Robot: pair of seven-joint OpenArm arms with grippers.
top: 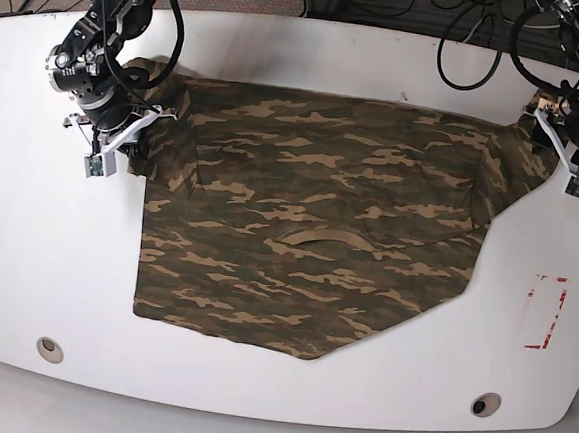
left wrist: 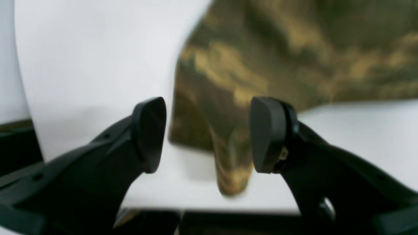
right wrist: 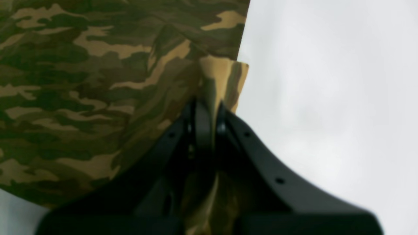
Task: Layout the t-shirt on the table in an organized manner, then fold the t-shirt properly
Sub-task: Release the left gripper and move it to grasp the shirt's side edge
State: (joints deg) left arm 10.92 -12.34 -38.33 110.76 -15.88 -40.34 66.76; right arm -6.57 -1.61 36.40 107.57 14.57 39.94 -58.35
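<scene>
Left wrist view: the left black two-fingered gripper (left wrist: 209, 135) has jaws wide apart above the camo cloth t-shirt (left wrist: 235, 65); base doesn't resolve that gap. Right wrist view: right black two-fingered gripper (right wrist: 209, 107) clamped on a bunched shirt fold. Base only: shirt spread mid-table, bare margin on the glossy white tabletop (top: 55, 258) along the grommet-hole edge.

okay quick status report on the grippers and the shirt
Left gripper open, over the t-shirt. Right gripper shut on the t-shirt. Shirt spread, not folded up; nothing seen blocking.
</scene>
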